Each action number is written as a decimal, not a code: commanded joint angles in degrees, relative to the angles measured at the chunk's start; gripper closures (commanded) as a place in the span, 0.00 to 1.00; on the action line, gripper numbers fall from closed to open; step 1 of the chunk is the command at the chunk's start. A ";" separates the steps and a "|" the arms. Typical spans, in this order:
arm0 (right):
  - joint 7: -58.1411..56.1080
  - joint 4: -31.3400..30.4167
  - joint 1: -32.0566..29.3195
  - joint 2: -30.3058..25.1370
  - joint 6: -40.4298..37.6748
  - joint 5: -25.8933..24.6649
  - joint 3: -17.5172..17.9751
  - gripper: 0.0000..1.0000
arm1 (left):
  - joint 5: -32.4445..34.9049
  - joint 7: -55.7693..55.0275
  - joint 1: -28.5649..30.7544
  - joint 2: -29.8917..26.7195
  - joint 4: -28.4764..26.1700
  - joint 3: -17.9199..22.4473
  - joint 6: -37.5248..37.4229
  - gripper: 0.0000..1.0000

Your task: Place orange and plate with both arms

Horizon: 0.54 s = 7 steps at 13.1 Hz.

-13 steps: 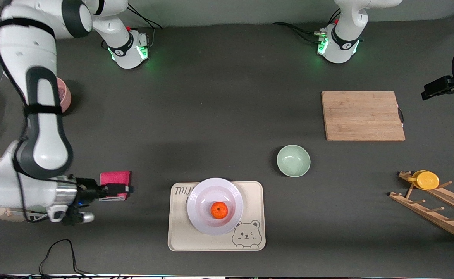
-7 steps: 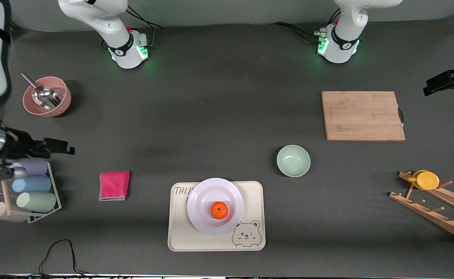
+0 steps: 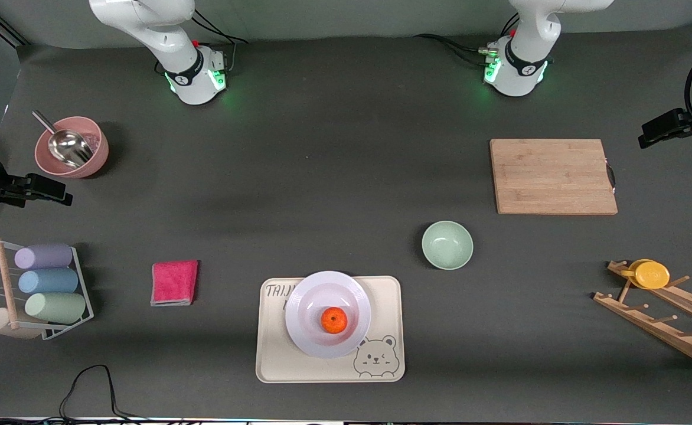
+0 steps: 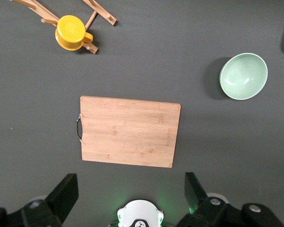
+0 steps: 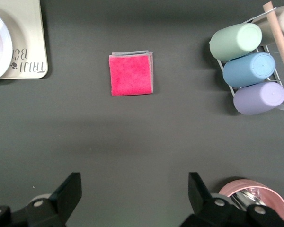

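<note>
Both sets of jaws stand spread wide and hold nothing. Left gripper (image 4: 130, 198) hangs high over the wooden cutting board (image 3: 552, 176) at the left arm's end of the bench (image 3: 322, 177). Right gripper (image 5: 135, 198) hangs at the right arm's end, beside the pink bowl (image 3: 73, 147) that holds a metal scoop (image 3: 65, 144). Well apart from both, the orange (image 3: 334, 320) sits in the plate (image 3: 310, 295), which rests on the cream bear tray (image 3: 381, 307), nearer to the front camera than the pale-green bowl (image 3: 447, 245).

The front camera looks down from high across the table. Each wrist camera looks straight down; the left one shares the board (image 3: 552, 176) (image 4: 129, 131) with the front view.
</note>
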 commanded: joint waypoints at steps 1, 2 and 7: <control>1.84 -0.81 -0.61 -1.10 0.59 -1.76 1.18 0.00 | 0.17 -0.48 -0.50 -1.35 -1.50 -0.18 1.25 0.00; 1.84 -0.81 -0.61 -1.01 0.59 -1.68 1.09 0.00 | 0.43 -0.21 -0.58 -1.26 -1.41 -0.18 1.34 0.00; 1.84 -0.98 -0.61 -0.92 0.59 -1.50 0.83 0.00 | 0.70 -0.30 -0.76 -1.18 -1.41 -1.59 1.16 0.00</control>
